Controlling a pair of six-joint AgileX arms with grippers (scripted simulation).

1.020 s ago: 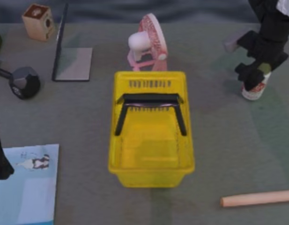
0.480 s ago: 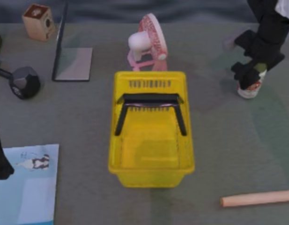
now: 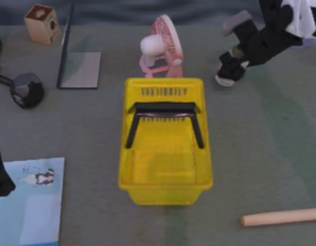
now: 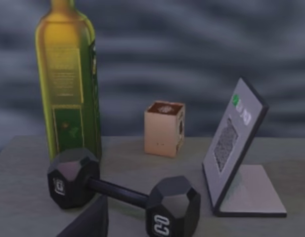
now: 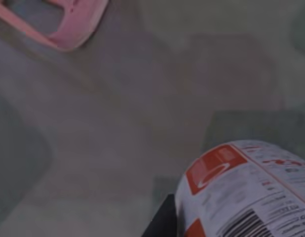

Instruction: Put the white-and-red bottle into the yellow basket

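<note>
My right gripper (image 3: 231, 68) is shut on the white-and-red bottle (image 3: 224, 80) and holds it tilted in the air, just beyond the far right corner of the yellow basket (image 3: 165, 83). The right wrist view shows the bottle's white and red label (image 5: 243, 190) close up, with one dark finger (image 5: 164, 222) against it. The basket stands in the middle of the table with its black handle (image 3: 164, 108) folded across the top. My left gripper (image 3: 0, 177) is parked at the table's left edge.
A pink-and-white fan (image 3: 165, 43) stands right behind the basket. At the left are a dumbbell (image 3: 25, 89), a grey sign stand (image 3: 76, 64), a wooden box (image 3: 41, 23) and a green glass bottle (image 4: 68, 84). A blue sheet (image 3: 29, 202) and a wooden rod (image 3: 280, 217) lie near the front.
My right gripper has lifted the bottle off the table at the right and carried it left toward the basket, tipping it over. The left arm has not moved.
</note>
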